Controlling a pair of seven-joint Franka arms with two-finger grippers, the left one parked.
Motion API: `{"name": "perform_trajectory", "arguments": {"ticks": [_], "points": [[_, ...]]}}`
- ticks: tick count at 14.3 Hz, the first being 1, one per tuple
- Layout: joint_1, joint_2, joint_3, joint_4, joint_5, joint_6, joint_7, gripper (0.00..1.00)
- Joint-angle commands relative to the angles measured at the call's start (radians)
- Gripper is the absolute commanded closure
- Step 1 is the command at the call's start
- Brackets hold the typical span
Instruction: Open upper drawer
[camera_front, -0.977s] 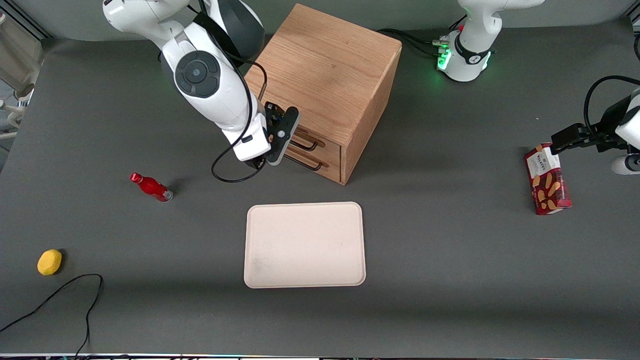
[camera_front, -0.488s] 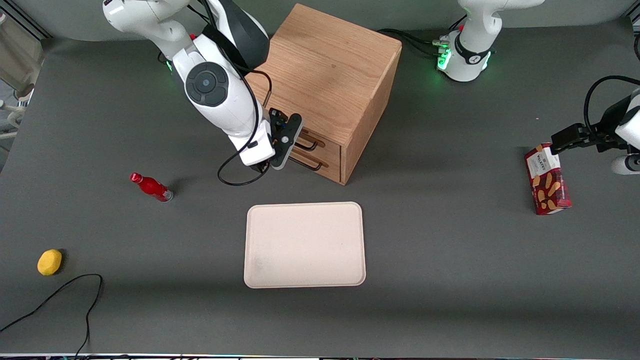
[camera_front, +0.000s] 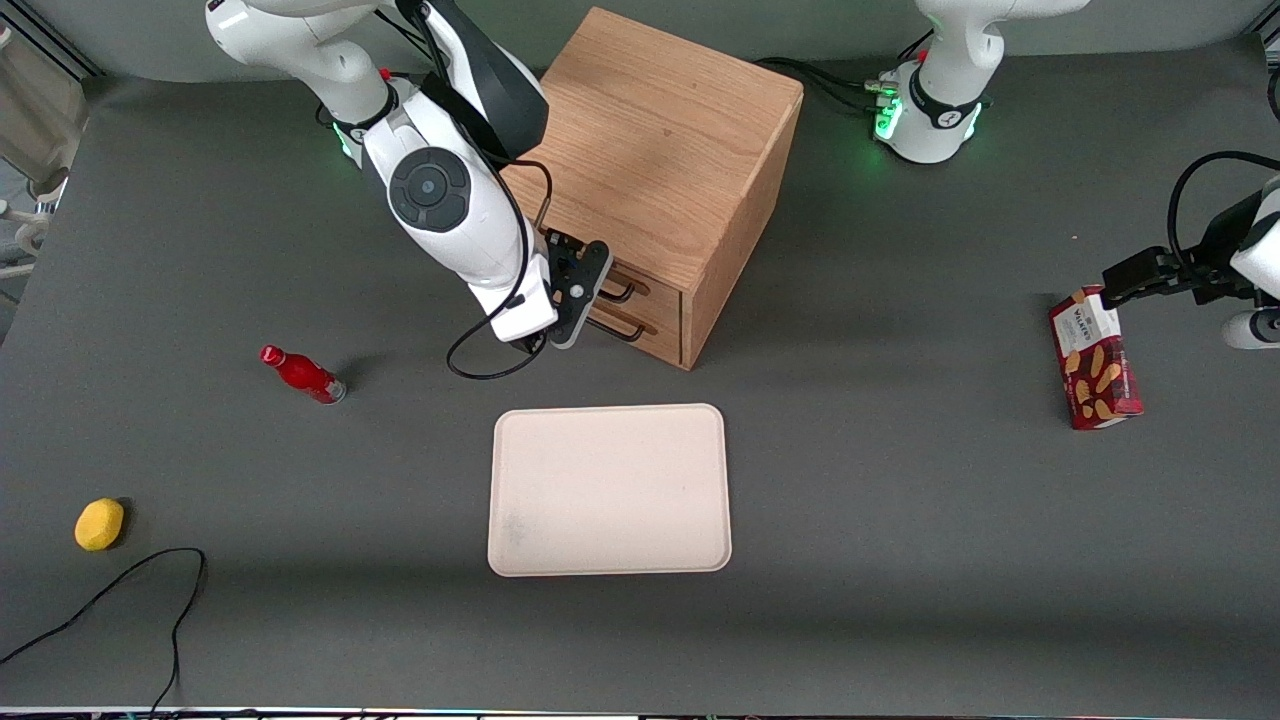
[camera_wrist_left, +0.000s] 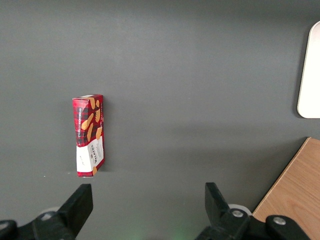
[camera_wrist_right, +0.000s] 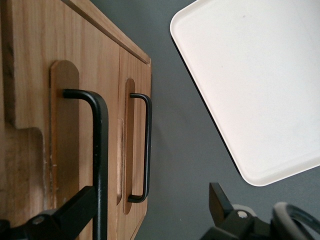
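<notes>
The oak cabinet (camera_front: 660, 150) stands at the middle of the table, both drawers shut. The upper drawer (camera_wrist_right: 30, 75) carries a long black wire handle (camera_wrist_right: 100, 150); in the front view that handle (camera_front: 622, 290) sits just above the bottom drawer's handle (camera_front: 626, 331). My right gripper (camera_front: 590, 298) is in front of the drawer fronts at handle height. In the right wrist view the gripper (camera_wrist_right: 152, 190) is open, and the upper handle runs between the fingers, close against one finger (camera_wrist_right: 75, 210). The bottom drawer (camera_wrist_right: 140, 70) lies farther inside the gap.
A cream tray (camera_front: 608, 490) lies on the table nearer the front camera than the cabinet. A red bottle (camera_front: 302, 374), a yellow object (camera_front: 99, 524) and a black cable (camera_front: 120, 590) lie toward the working arm's end. A biscuit box (camera_front: 1095, 372) lies toward the parked arm's end.
The right arm has moved down along the cabinet front toward the drawer handles, bringing the open gripper around the upper handle. The drawers have not moved.
</notes>
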Motion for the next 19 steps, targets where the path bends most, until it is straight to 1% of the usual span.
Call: {"name": "perform_trajectory", "arguments": {"ticks": [1,8,11,19], "points": [[0.009,0.016,-0.003,-0.019,0.019,0.040,-0.031,0.00],[0.012,0.020,-0.003,-0.027,0.014,0.051,-0.031,0.00],[0.012,0.028,-0.003,-0.046,0.011,0.088,-0.052,0.00],[0.009,0.019,0.013,-0.044,0.020,0.083,-0.049,0.00]]}}
